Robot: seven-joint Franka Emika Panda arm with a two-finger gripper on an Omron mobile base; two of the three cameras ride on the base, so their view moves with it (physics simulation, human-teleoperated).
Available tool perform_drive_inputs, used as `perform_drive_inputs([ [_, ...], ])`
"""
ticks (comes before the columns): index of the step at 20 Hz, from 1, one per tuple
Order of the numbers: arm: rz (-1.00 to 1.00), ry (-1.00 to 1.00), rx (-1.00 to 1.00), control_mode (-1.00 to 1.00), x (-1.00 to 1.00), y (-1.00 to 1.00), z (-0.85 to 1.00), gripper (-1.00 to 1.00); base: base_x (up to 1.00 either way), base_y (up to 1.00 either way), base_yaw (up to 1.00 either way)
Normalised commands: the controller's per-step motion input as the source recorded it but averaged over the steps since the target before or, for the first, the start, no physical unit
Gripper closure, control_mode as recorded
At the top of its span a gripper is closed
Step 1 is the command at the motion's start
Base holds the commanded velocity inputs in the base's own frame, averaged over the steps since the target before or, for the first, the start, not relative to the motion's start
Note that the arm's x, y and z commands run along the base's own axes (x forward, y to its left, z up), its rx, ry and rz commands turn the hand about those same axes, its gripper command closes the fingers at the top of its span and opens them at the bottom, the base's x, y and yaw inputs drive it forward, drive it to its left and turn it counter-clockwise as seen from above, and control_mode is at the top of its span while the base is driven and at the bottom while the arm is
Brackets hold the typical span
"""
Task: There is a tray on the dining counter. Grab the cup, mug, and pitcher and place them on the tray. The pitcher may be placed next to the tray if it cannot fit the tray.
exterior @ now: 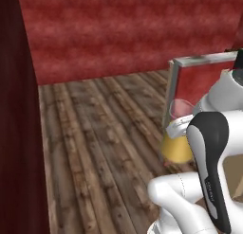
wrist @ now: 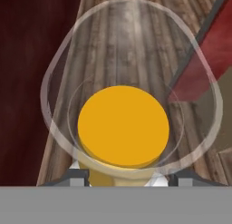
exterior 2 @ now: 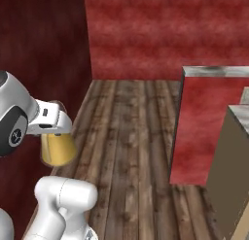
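Above the plank floor (exterior 2: 131, 151), well clear of any counter, the pitcher (exterior: 176, 145) hangs in the gripper (wrist: 123, 177). Jaws stand part-way apart, clamped on the pitcher's neck; in the hand view the two fingertips (wrist: 74, 177) sit at 7 and 5 o'clock of the glass rim, and the camera looks straight down the mouth onto the amber disc of the liquid inside. In the right base view the amber cone (exterior 2: 57, 149) hangs below the white hand at about 9 o'clock of the picture, apparently upright.

Risks, as judged from here:
- Grip is on smooth clear glass, high on the neck, with the heavier cone below. A sharp swing or base turn could make it pivot or slide between the pads. A drop onto wood from carrying height likely ends the task for this piece.
- Red panel with a grey top edge (exterior 2: 206, 122) stands at 3 o'clock in the right base view. A wide arm sweep toward it could clip the hanging cone.
- Dark red wall (exterior 2: 44, 64) lies close behind the hand at 9 to 10 o'clock. Little room on that side.
- Tray not sighted from this position, so the set-down spot has to be found while loaded. A tilted or off-edge release could tip so tall a vessel.
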Motion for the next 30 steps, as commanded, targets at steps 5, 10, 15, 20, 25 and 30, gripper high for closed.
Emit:
perform_drive_inputs([
  [5,0.0,0.0,0.0,1.0,0.0,0.0,0.0,1.0,1.0,0.35,0.0],
  [10,0.0,0.0,0.0,1.0,0.0,0.0,0.0,1.0,1.0,0.36,0.0],
  [15,0.0,0.0,0.0,1.0,0.0,0.0,0.0,1.0,1.0,0.38,0.0],
  [20,0.0,0.0,0.0,1.0,0.0,0.0,0.0,1.0,1.0,0.38,-0.01],
  [25,0.0,0.0,0.0,1.0,0.0,0.0,0.0,1.0,1.0,0.35,-0.02],
  [30,0.0,0.0,0.0,1.0,0.0,0.0,0.0,1.0,1.0,0.16,-0.12],
])
